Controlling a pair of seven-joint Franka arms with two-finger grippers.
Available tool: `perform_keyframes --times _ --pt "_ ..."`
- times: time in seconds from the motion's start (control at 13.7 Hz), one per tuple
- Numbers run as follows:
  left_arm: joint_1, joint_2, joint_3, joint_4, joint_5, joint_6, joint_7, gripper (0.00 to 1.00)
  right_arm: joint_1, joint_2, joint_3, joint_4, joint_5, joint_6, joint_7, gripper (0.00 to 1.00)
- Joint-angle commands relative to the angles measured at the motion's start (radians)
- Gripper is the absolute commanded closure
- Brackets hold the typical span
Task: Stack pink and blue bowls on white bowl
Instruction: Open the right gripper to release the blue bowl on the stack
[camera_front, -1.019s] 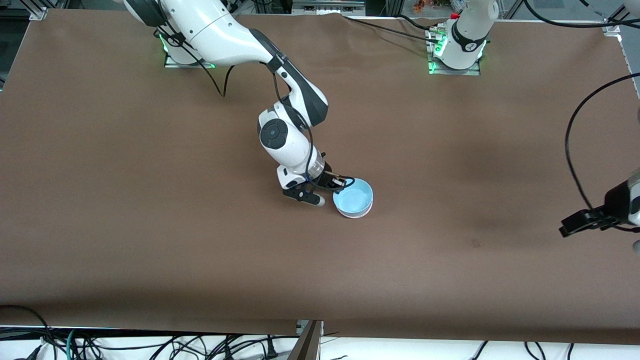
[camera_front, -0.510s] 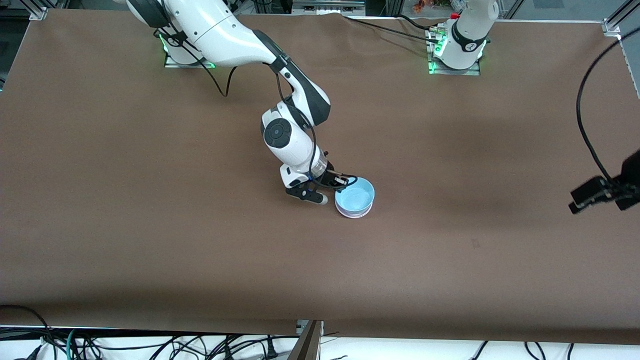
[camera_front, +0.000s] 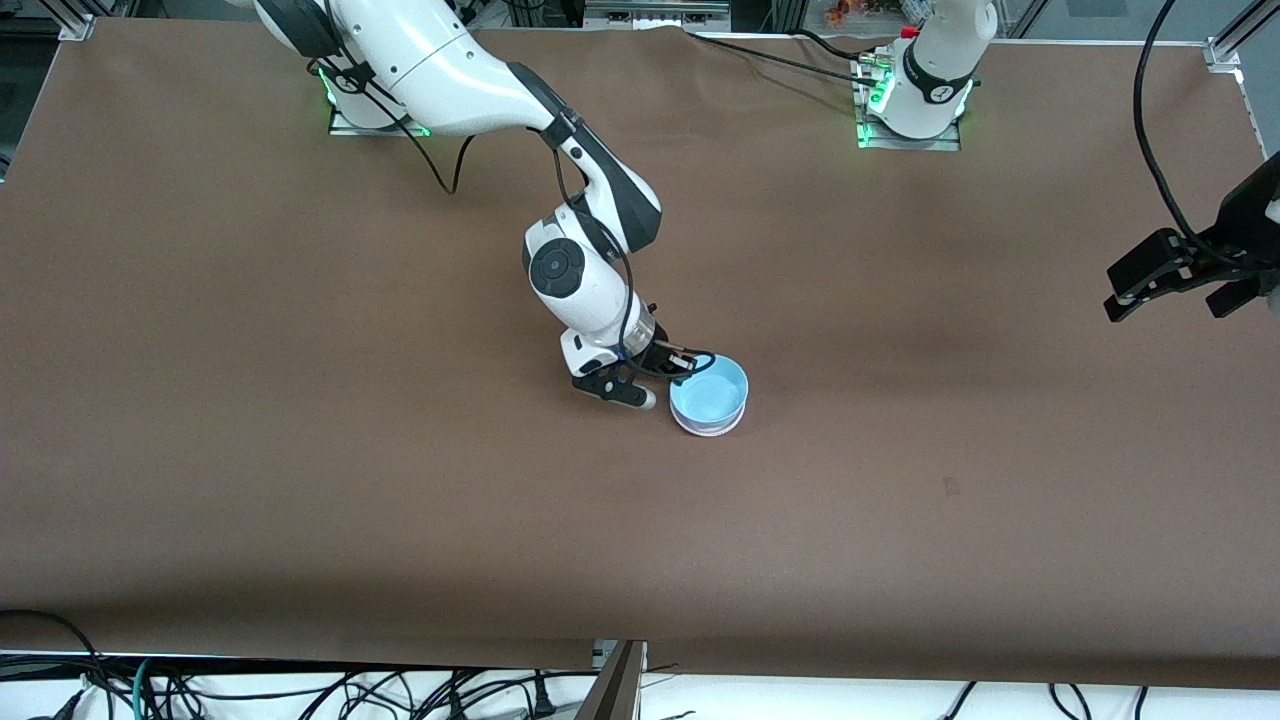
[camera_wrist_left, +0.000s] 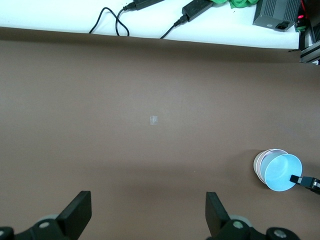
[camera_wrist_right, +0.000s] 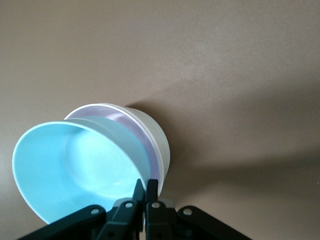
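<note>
The light blue bowl (camera_front: 710, 396) rests tilted inside the pale pink bowl (camera_wrist_right: 148, 155), of which only a thin rim shows. Both are nested in the white bowl (camera_wrist_right: 159, 137) in the middle of the table. My right gripper (camera_front: 684, 368) is shut on the blue bowl's rim (camera_wrist_right: 75, 170), one finger inside and one outside (camera_wrist_right: 145, 189). My left gripper (camera_front: 1172, 298) is open and empty, up in the air over the left arm's end of the table. The left wrist view (camera_wrist_left: 146, 206) shows the stack (camera_wrist_left: 281, 172) far off.
The brown table cover (camera_front: 300, 450) (camera_front: 1150, 120) is bare around the stack. Cables hang by the left gripper and lie along the table's near edge (camera_front: 300, 690). A small pale mark (camera_wrist_left: 153, 119) is on the cover.
The left gripper has risen and drawn back toward its base. The right gripper has lowered the blue bowl slightly into the stack and then held still.
</note>
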Motion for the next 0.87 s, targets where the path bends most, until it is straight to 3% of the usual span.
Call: perform_keyframes --times 0.0,0.8 --pt "-0.007 0.018 0.007 -0.009 -0.019 0.035 -0.002 0.00 0.010 0.017 -0.008 0.033 -0.014 0.002 -0.003 1.00" --pt "-0.018 0.031 0.011 -0.013 0.018 0.040 -0.005 0.00 0.003 0.010 -0.008 0.033 -0.014 -0.023 -0.004 1.00"
